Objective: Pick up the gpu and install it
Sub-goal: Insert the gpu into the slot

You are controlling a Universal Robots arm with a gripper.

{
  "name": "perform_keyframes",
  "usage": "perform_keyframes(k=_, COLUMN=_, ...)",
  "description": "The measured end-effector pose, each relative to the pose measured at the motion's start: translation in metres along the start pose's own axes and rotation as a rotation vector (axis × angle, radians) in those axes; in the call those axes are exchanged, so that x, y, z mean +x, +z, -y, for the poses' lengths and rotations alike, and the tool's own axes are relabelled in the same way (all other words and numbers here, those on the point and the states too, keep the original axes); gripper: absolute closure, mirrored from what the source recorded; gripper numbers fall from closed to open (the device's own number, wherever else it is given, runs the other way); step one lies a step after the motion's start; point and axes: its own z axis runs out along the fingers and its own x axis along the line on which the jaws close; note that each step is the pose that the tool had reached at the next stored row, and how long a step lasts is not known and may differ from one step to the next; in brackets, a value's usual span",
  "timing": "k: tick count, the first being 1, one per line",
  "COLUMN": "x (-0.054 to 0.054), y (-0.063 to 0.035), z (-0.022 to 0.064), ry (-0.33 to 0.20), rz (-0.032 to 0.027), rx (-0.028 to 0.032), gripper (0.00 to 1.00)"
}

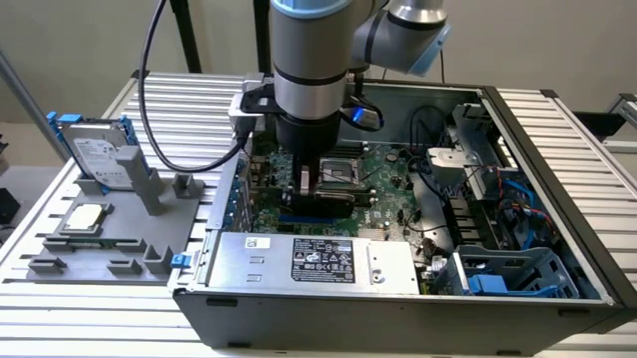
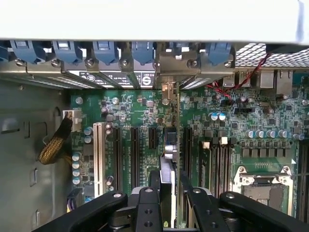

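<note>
The gpu (image 2: 168,147) stands on edge between my fingers, over a motherboard (image 2: 137,108) expansion slot. Its silver end bracket (image 2: 170,65) sits against the case's rear slot row. My gripper (image 2: 170,182) is shut on the gpu, one black finger (image 2: 147,203) on each side. In the exterior view the gripper (image 1: 324,195) reaches straight down inside the open computer case (image 1: 398,313), and the gpu (image 1: 333,203) shows as a dark card lying low over the green board, just behind the power supply (image 1: 309,257).
A grey fixture (image 1: 110,239) at the exterior view's left holds a silver hard drive with a blue frame (image 1: 95,153) and a small square CPU chip (image 1: 85,216). The CPU socket (image 2: 263,186) lies beside the slots. Cables and a drive cage (image 1: 497,276) crowd the case's right side.
</note>
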Motion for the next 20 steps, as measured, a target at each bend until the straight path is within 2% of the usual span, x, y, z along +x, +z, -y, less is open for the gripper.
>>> perform_keyframes(k=20, x=0.0003, y=0.0086, z=0.0000, ry=0.000, rz=-0.0003, rx=-0.0001, gripper=1.00)
